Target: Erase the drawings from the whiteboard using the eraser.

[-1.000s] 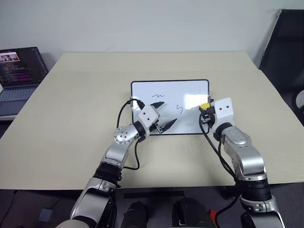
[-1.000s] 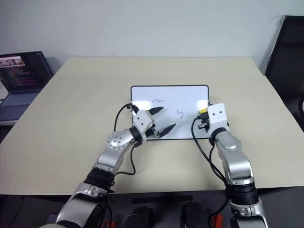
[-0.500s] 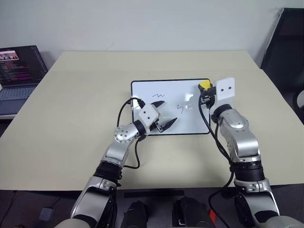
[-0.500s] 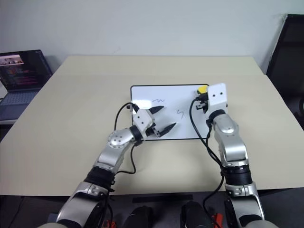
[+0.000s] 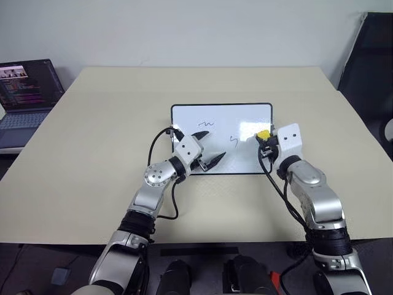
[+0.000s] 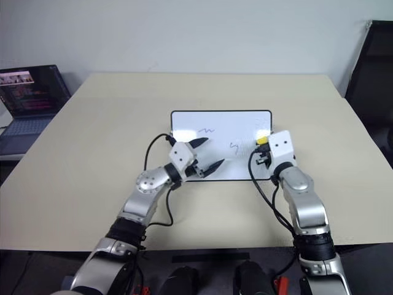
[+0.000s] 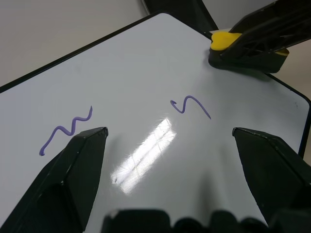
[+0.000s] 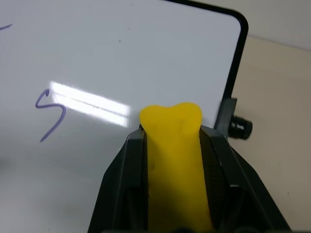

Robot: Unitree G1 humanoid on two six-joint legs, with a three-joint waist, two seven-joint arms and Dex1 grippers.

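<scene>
The whiteboard (image 5: 221,114) lies flat in the middle of the beige table. Two thin purple drawings show on it: a wavy line (image 7: 65,128) at its far left and an S-shaped mark (image 7: 189,104) near the centre. My right gripper (image 8: 173,132) is shut on the yellow eraser (image 5: 263,134). It holds the eraser low over the board's right part, right of the S mark, seemingly touching the surface. My left gripper (image 5: 216,144) hovers open over the board's near left part, with nothing between its fingers.
An open laptop (image 5: 24,92) stands at the table's far left. A black chair (image 5: 368,61) is beyond the right edge. A black knob (image 8: 240,127) sticks out of the board's right side. Bare table (image 5: 92,147) surrounds the board.
My right gripper carried the eraser out to the board's far right corner, then drew it back toward me to about where it began. The left gripper stayed put.
</scene>
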